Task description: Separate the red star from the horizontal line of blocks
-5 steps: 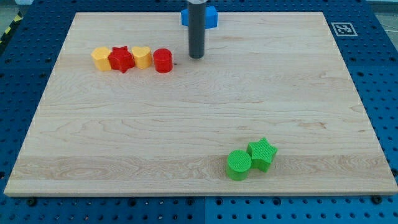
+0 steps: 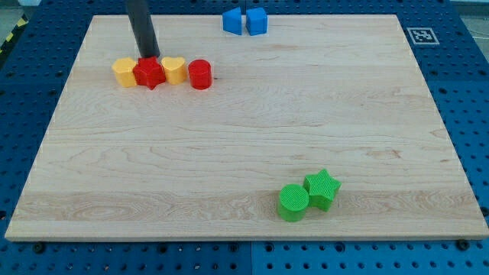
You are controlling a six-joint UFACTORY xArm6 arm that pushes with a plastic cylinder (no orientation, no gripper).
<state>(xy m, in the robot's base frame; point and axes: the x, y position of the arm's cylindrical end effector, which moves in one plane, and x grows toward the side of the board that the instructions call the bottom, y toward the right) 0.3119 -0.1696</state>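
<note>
A horizontal line of blocks lies at the view's upper left: a yellow hexagon block [image 2: 124,72], the red star [image 2: 150,73], a yellow heart block [image 2: 174,70] and a red cylinder [image 2: 200,74]. They touch or nearly touch each other. My tip [image 2: 147,57] stands just above the red star, at its top edge, on the side toward the view's top. The dark rod rises from there out of the view's top.
Two blue blocks [image 2: 245,21] sit side by side at the top middle edge of the wooden board [image 2: 244,153]. A green cylinder [image 2: 293,202] and a green star [image 2: 322,189] touch at the lower right. A marker tag [image 2: 420,35] is at the top right corner.
My tip has moved left across the board, from right of the red cylinder to just above the red star. The blue blocks are now uncovered. No block has moved.
</note>
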